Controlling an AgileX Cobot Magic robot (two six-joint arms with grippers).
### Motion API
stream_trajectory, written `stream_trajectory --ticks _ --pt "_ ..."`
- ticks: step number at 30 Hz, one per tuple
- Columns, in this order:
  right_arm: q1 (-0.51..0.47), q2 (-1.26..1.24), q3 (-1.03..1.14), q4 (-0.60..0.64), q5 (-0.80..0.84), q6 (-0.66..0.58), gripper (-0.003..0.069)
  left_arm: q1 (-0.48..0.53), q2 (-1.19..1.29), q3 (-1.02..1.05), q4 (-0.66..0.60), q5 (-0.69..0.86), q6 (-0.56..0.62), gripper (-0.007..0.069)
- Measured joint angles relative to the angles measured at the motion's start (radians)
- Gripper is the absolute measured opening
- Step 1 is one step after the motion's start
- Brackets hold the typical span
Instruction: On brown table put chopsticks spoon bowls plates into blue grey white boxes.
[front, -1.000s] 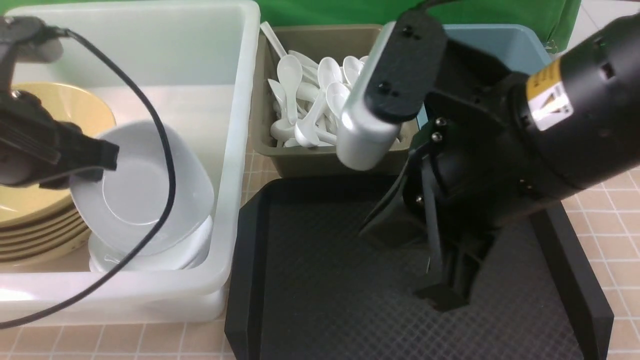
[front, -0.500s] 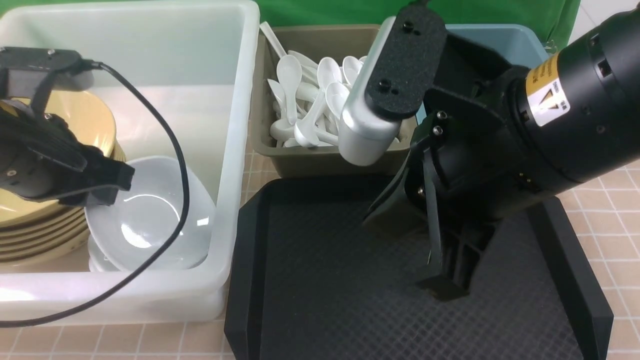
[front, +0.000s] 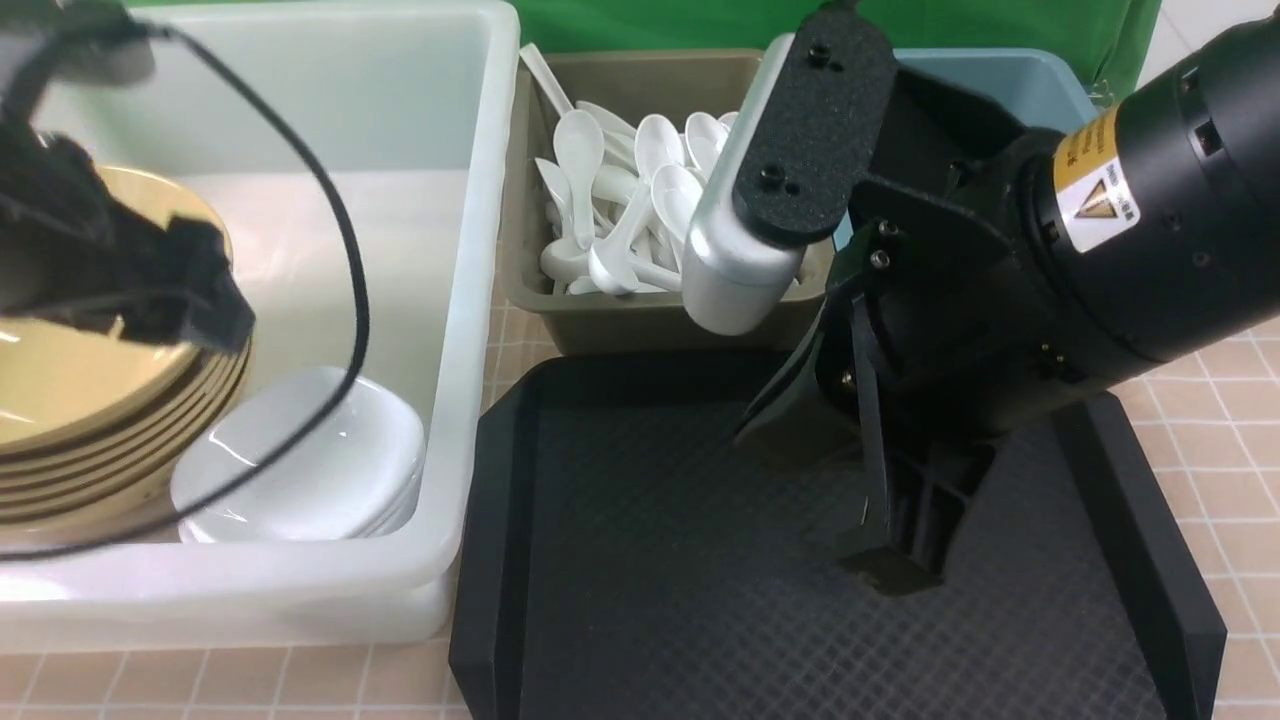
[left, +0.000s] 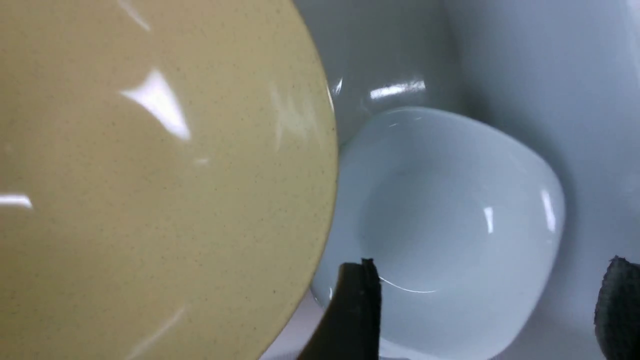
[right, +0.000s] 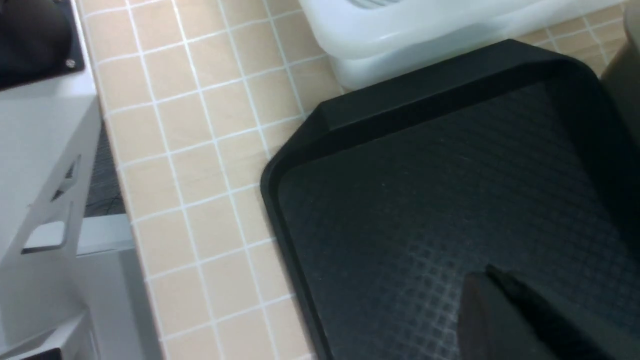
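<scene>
Inside the big white box (front: 470, 300) a stack of tan bowls (front: 90, 420) sits beside a stack of white bowls (front: 310, 465). My left gripper (front: 215, 310) hangs above the bowls, blurred. In the left wrist view the left gripper (left: 487, 310) is open, its fingers (left: 357, 310) wide apart above the top white bowl and not touching it, next to a bowl (left: 150, 175). Several white spoons (front: 620, 210) fill the grey box (front: 640, 325). The blue box (front: 1010, 90) is behind my right arm. My right gripper (front: 890, 570) is shut and empty over the black tray (front: 650, 560). No chopsticks are in view.
The black tray (right: 425, 190) lies on the brown table (right: 200, 150) beside the white box (right: 400, 30). A black cable (front: 345, 250) loops from the left arm over the white bowls. A green backdrop stands behind the boxes.
My left gripper opened and let go of the tilted white bowl, which now lies flat on the stack. The gripper stayed about where it was. The right arm barely moved.
</scene>
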Motion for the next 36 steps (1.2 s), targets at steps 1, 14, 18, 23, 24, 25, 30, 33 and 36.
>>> stream_trajectory --ticks 1,14,18,23,24,25,30,33,36 --pt "0.000 0.000 0.000 -0.012 0.000 0.007 0.0047 0.000 -0.009 -0.019 0.000 0.020 -0.009 0.0515" --pt "0.001 -0.198 0.103 -0.138 -0.003 0.163 0.0048 0.000 -0.501 0.335 0.047 -0.102 -0.021 0.0005" --pt "0.001 -0.350 0.253 -0.138 -0.149 0.163 0.0048 0.000 -0.703 0.509 0.048 -0.208 -0.021 0.0001" --pt "0.001 -0.544 0.448 -0.133 -0.347 0.189 0.0048 0.000 -0.930 0.688 0.049 -0.303 -0.022 0.0001" --pt "0.001 -0.591 0.483 -0.133 -0.379 0.199 0.0048 0.000 -0.975 0.720 0.049 -0.322 -0.022 0.0001" --pt "0.001 -0.621 0.509 -0.133 -0.421 0.213 0.0048 0.000 -0.995 0.734 0.049 -0.331 -0.022 0.0001" --pt "0.001 -0.750 0.620 -0.131 -0.584 0.263 0.0048 0.000 -1.113 0.790 0.049 -0.351 -0.022 0.0001" --pt "0.001 -0.781 0.652 -0.130 -0.632 0.267 0.0048 0.000 -1.148 0.791 0.049 -0.351 -0.022 0.0001" --pt "0.001 -0.784 0.659 -0.130 -0.639 0.267 0.0048 0.000 -1.154 0.791 0.049 -0.351 -0.022 0.0001"
